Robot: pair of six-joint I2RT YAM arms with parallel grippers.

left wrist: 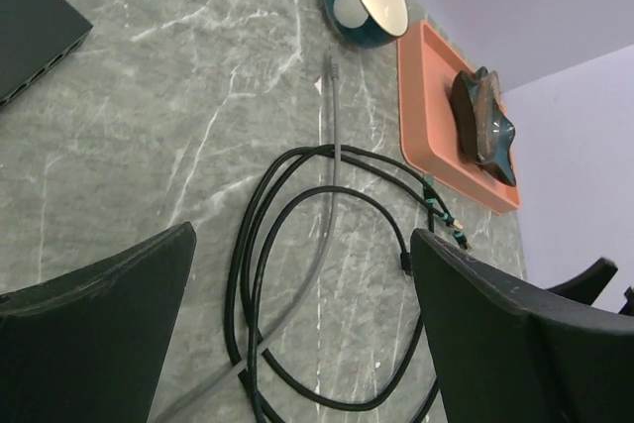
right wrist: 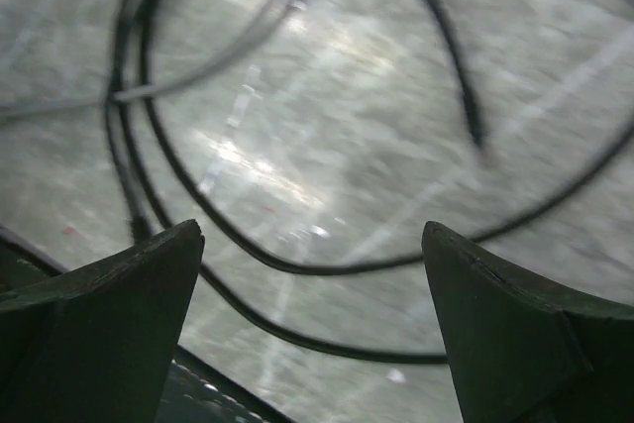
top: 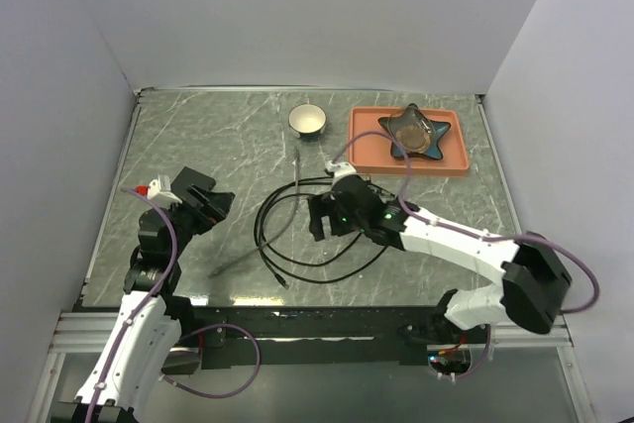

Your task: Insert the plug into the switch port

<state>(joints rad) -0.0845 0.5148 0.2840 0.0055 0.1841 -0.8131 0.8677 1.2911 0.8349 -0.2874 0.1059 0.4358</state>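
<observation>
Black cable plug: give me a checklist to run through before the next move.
1. Right end effector open: ok.
2. Left end effector open: ok.
3. Plug of the black cable lying free, ungrasped: ok.
4. Plug inside the right end effector: not ok, it lies ahead.
5. Switch port side unobstructed: ok in the left wrist view.
6. Plug matches the port: cannot tell.

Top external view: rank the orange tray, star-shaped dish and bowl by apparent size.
1. orange tray, largest
2. star-shaped dish, which lies inside the tray
3. bowl, clearly smallest
All three sit toward the far side of the table at similar depth, so nearness to the camera hardly skews the order.
</observation>
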